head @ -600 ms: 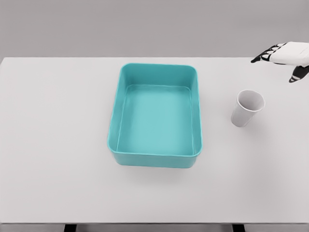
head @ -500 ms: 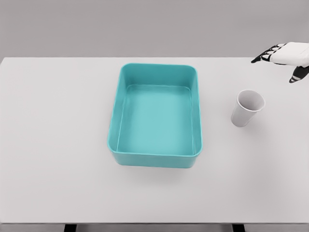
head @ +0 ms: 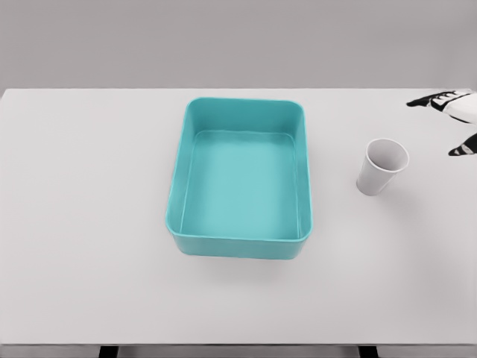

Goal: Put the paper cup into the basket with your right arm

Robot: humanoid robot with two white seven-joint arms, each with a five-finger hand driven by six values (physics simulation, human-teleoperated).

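Observation:
A white paper cup [head: 382, 166] stands upright on the table, to the right of a teal rectangular basket [head: 242, 238] that holds nothing. My right hand [head: 451, 121] shows at the right edge, up and to the right of the cup and apart from it. Its dark-tipped fingers [head: 423, 101] are spread and hold nothing; the thumb points down at the picture's edge. Most of the hand is cut off by the frame. The left arm does not appear.
The white table [head: 89, 224] spans the view, with its front edge near the bottom and its back edge against a grey wall.
The right hand has moved right and downward, partly leaving the picture. Cup and basket have stayed put.

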